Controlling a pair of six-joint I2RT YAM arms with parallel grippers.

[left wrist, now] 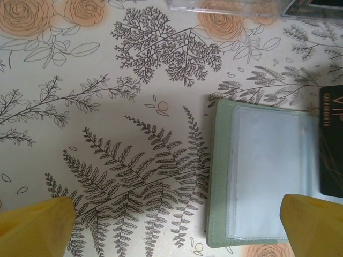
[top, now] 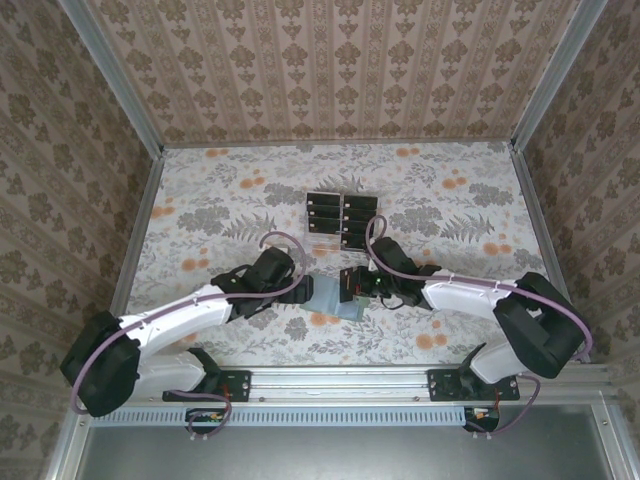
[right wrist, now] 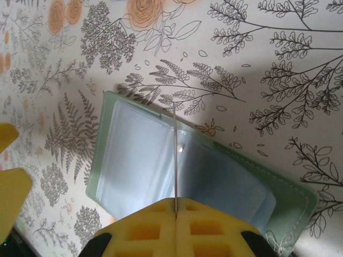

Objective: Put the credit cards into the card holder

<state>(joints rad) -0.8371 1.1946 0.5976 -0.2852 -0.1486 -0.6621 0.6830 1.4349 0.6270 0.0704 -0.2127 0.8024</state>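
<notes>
1 card (right wrist: 175,155) is clamped edge-on in the right claw (right wrist: 176,206), a long edge aimed down at the holder (right wrist: 128,176), which is laid open flat directly beneath; the left claw (left wrist: 174,227) is spread apart beside, the holder's edge lying between its fingers.

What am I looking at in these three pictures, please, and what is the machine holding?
These are two robot arms bolted at the near edge of a flower-patterned table. The wide picture comes from a fixed camera above and behind them; the other two come from a camera on each wrist. On the table lie an opened sage-green card holder with clear pockets and, farther back, a clear plastic rack of black credit cards. The right claw is shut on one black card, seen edge-on over the holder. The left claw is wide open, holding nothing, by the holder's edge.
</notes>
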